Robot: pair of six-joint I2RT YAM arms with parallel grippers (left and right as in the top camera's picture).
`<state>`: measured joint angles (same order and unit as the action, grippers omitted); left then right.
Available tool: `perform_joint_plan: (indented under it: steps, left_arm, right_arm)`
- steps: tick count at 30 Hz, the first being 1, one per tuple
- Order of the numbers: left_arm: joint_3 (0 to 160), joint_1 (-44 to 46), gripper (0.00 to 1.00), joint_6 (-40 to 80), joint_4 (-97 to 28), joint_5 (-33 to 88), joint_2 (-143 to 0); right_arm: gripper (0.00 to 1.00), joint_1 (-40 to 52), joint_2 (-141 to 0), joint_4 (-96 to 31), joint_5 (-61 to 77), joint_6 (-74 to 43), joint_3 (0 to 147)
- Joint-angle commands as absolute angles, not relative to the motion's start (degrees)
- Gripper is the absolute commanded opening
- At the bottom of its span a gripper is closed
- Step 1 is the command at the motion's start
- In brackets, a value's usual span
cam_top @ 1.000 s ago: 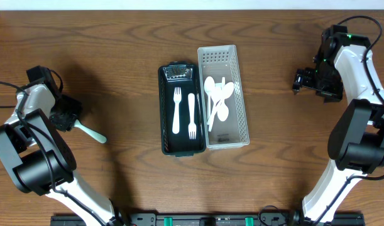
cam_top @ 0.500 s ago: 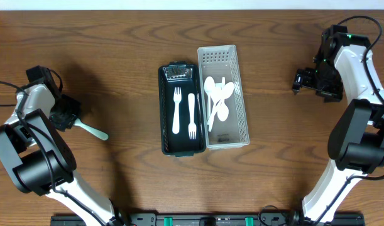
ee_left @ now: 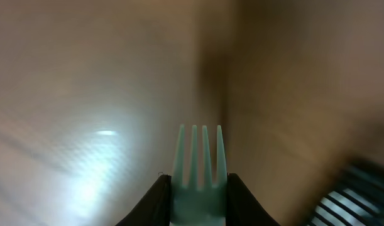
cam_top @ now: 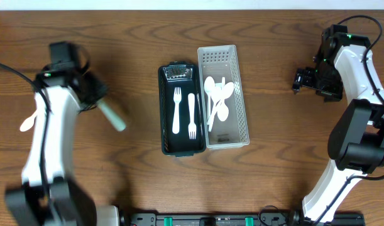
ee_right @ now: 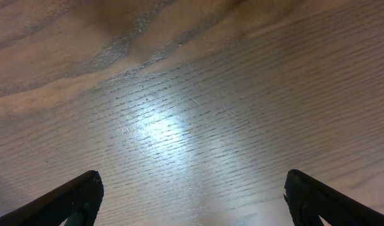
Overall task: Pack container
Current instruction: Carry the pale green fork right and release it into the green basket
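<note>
The green fork (cam_top: pixel 112 117) is pinched between the left fingers (cam_top: pixel 93 94), over bare worktop (cam_top: pixel 135 37) to the left of the black tray (cam_top: pixel 162 113) and apart from it. From overhead its free end sticks out past the fingers, slanting towards the tray, and is blurred. In the left wrist view the fork (ee_left: pixel 198 160) sits squarely between the two dark fingers (ee_left: pixel 155 199), which press on it from either side, with all four tines standing clear beyond the tips. The wood behind is blurred, and a corner of the tray (ee_left: pixel 350 193) shows at the lower right.

The black tray lies lengthwise at the middle of the worktop with two white forks (cam_top: pixel 176 110) side by side in it. Touching its right wall is the white basket (cam_top: pixel 220 59), which holds a small heap of white spoons (cam_top: pixel 217 95) around its middle. A loose white spoon (cam_top: pixel 28 121) lies on the wood at the far left, beside the left arm.

The right fingers (cam_top: pixel 300 80) are at the far right, well away from both containers. In the right wrist view they (ee_right: pixel 78 196) are spread wide with only wood grain between them
</note>
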<state>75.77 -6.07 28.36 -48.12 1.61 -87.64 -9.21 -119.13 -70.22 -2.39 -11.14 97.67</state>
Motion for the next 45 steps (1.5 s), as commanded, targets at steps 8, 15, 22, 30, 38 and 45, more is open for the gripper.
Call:
perform_joint_plan:
  steps: [8, 15, 22, 30, 38, 45]
  left_arm:
    - [81.45, 20.29, 0.06, 26.00, -46.19, 1.93, -78.78]
    - [81.45, 26.24, 0.06, 17.15, -48.16, 2.02, -87.53]
    - [81.45, 26.44, 0.06, 17.19, -46.83, 2.37, -98.78]
    - [81.45, 26.44, 0.32, 17.41, -46.83, 3.46, -107.98]
    - [82.24, 26.44, 0.36, 13.13, -46.50, 2.11, -106.89]
    - [89.36, 26.35, 0.36, 9.41, -50.17, -9.82, -98.52]
  right_arm:
    - [0.96, -9.30, -118.74, -70.11, -2.76, -11.53, 98.24]
    - [0.97, -9.32, -118.74, -70.04, -2.76, -11.51, 98.24]
    - [0.97, -9.32, -118.74, -70.11, -2.76, -11.49, 98.24]
    - [0.97, -9.32, -118.74, -70.74, -2.79, -10.17, 98.24]
    - [0.97, -9.32, -118.74, -70.50, -2.76, -10.15, 98.24]
    - [0.97, -9.32, -118.74, -70.48, -2.76, -9.13, 98.24]
